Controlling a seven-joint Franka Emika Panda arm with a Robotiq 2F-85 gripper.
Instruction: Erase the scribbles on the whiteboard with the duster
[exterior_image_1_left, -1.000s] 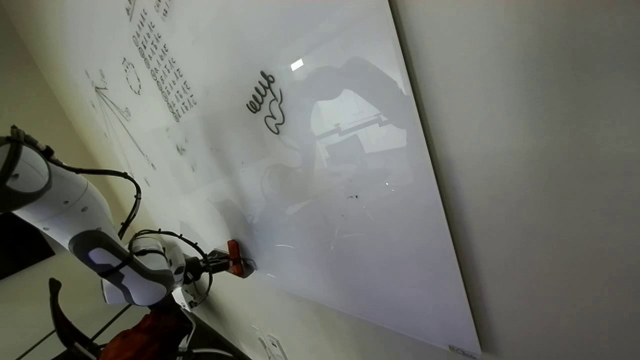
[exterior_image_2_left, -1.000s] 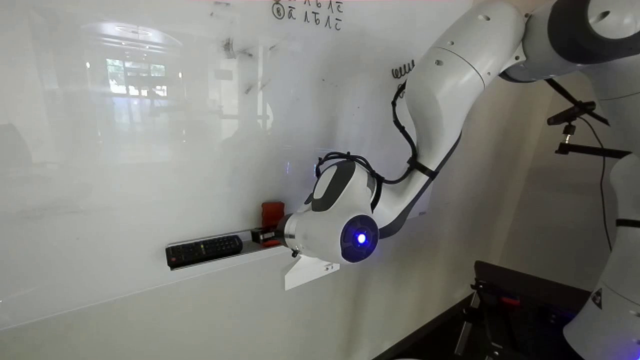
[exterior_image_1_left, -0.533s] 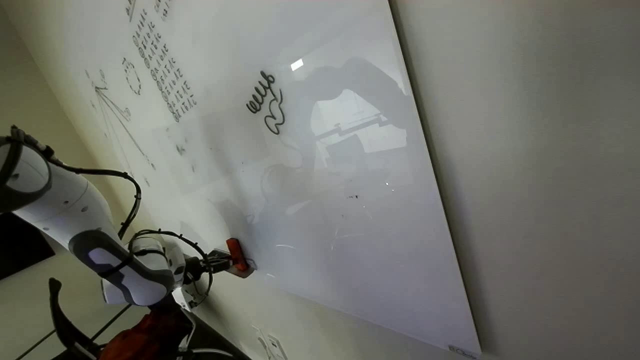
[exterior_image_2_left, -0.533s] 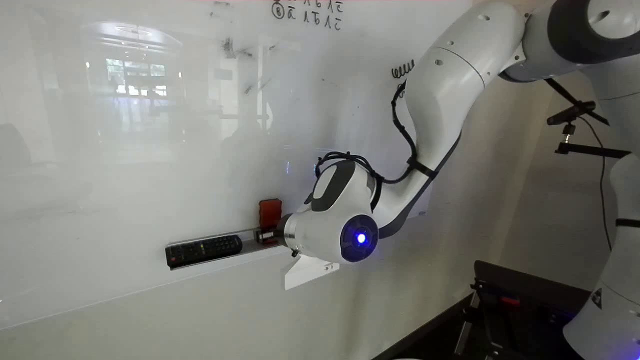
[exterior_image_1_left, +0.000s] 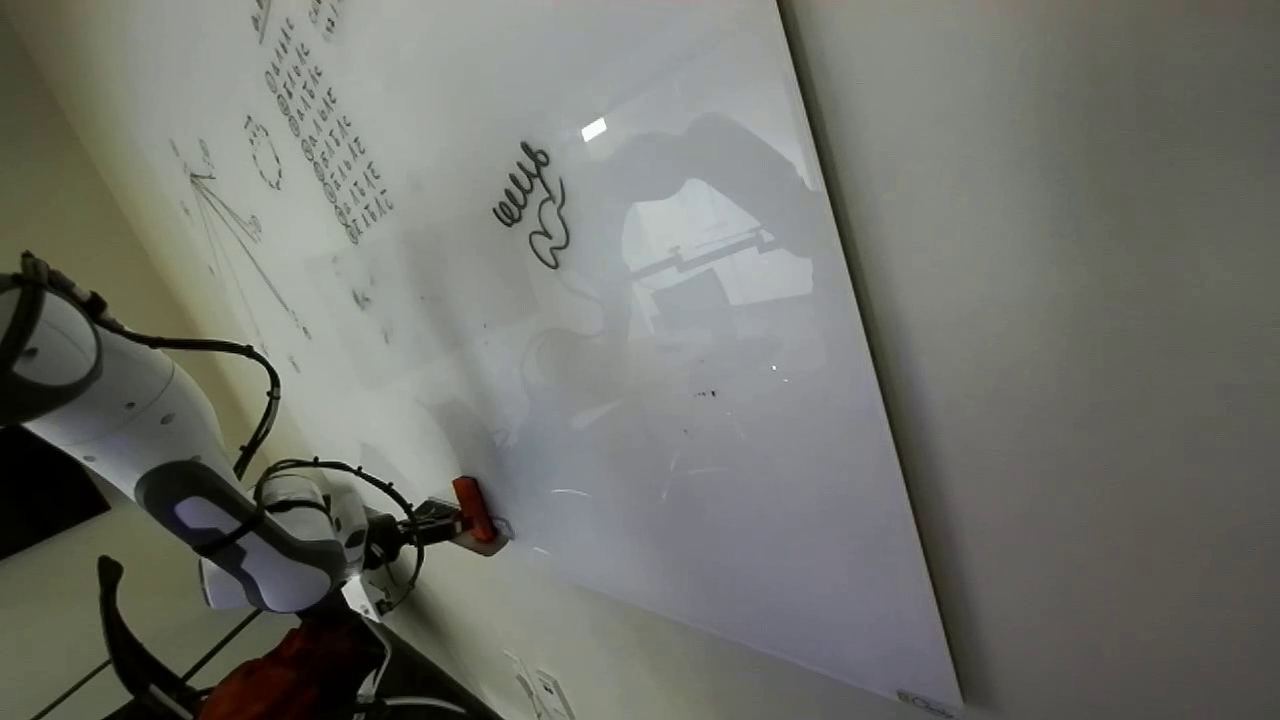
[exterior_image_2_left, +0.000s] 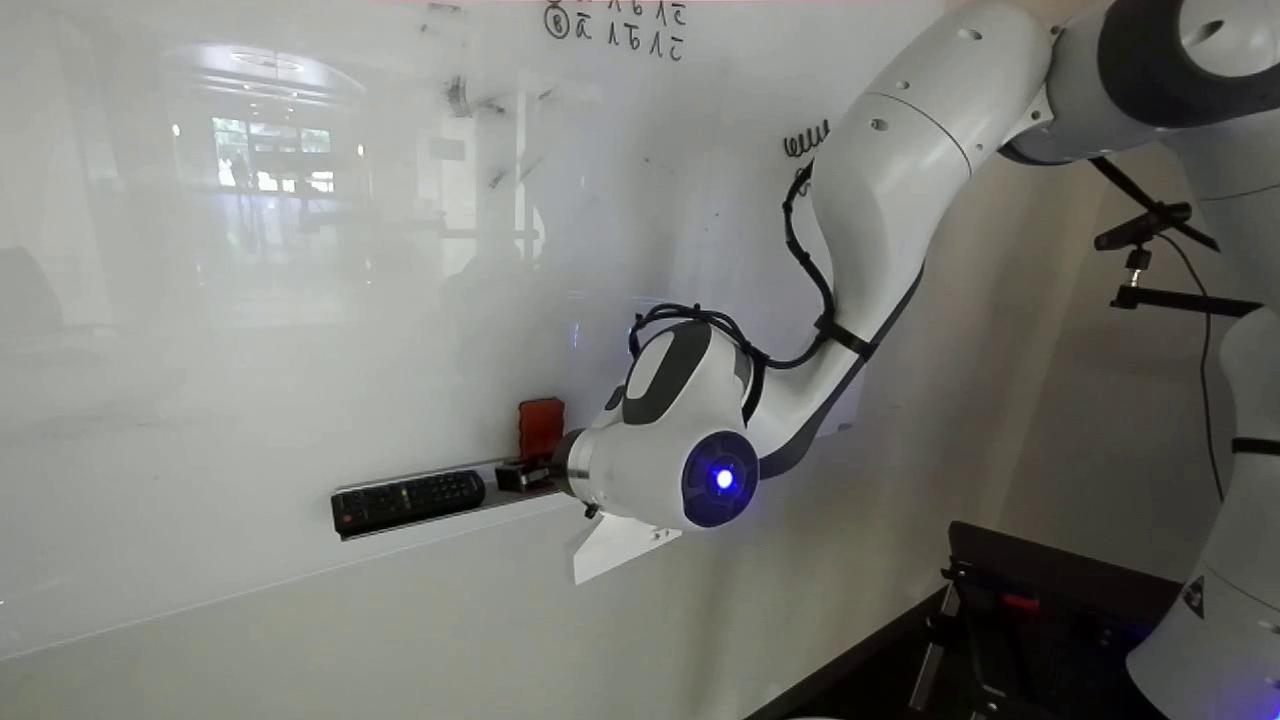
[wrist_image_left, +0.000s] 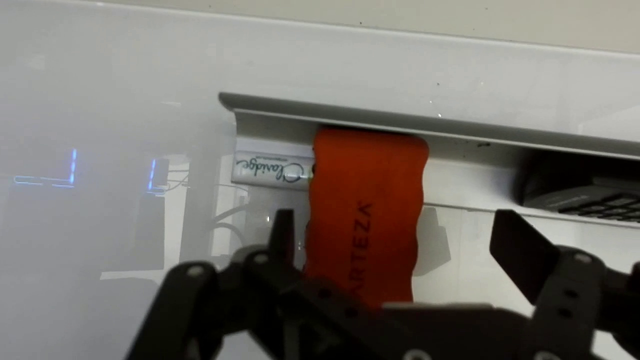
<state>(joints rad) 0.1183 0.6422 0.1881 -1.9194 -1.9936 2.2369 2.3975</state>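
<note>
Two fingers (wrist_image_left: 284, 235) of the gripper (wrist_image_left: 395, 227) stand apart, duster (wrist_image_left: 367, 200) between them in the wrist view, nothing clamped. Duster's in the tray (wrist_image_left: 270, 106), low on the board (exterior_image_1_left: 700, 560), lower end just inside the lip; remote (exterior_image_2_left: 408, 502) is near it, to the left in an exterior view.

Main risk: lopsided close. Wrist view has the left finger just beside the duster, right one well apart, so the left would prob. touch 1st & shove it along the tray toward the remote, or tip it. Depth's the poor bit: hard to tell how far the tips reach past its face. Too shallow = weak hold, slip or twist under wiping pressure; too far = tips knock the board. Pulling out w/o lifting could snag the low end on the lip. Scribbles (exterior_image_1_left: 535, 205) are unwiped & well apart, so it's a long carry w/ any bad grip.

Long axis: upright, roughly square to the tray. Lettering (wrist_image_left: 361, 240) runs along it, reading down toward the tray, on the face turned away from the board. Fingers should pinch across the short way.
</note>
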